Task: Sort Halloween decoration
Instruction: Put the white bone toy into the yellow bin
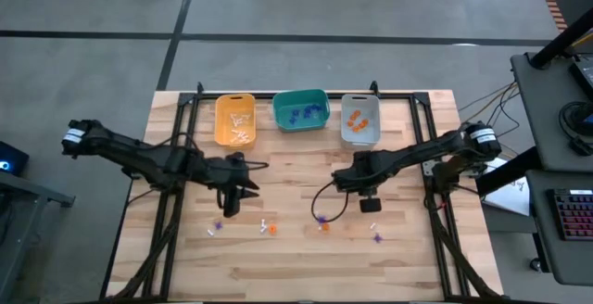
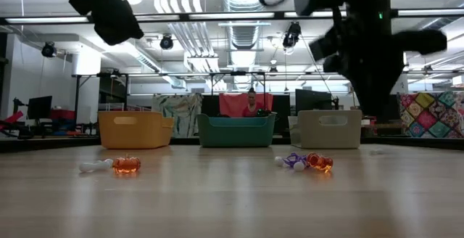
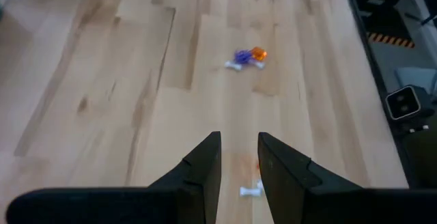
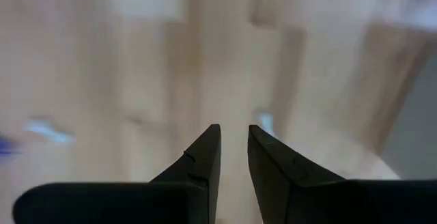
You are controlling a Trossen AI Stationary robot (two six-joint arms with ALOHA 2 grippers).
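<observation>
Wooden table (image 1: 306, 258) planks carry the unsorted Halloween decoration (image 1: 321, 221) in a loose row along the near half: tiny orange, purple and white trinkets, some touching in small clusters, others lying singly. In the low view, an orange piece (image 2: 126, 164) sits beside a white one, and a purple and orange pair (image 2: 304, 161) lies further along.

Both arms hang above this row. The left tool (image 3: 238, 157) hovers with its fingers slightly apart, nothing between them, and a white trinket (image 3: 250, 190) lies on the table just beyond. The right tool (image 4: 233, 149) also shows a narrow gap and holds nothing.

Recommended procedure: centre the narrow gap over one trinket only, descend squarely to the table, and separate clustered pieces before closing, since each piece is far smaller than the tool.

At the far edge stand the yellow bin (image 1: 234, 119), teal bin (image 1: 300, 111) and grey bin (image 1: 360, 120), already holding white, blue and orange pieces respectively.
</observation>
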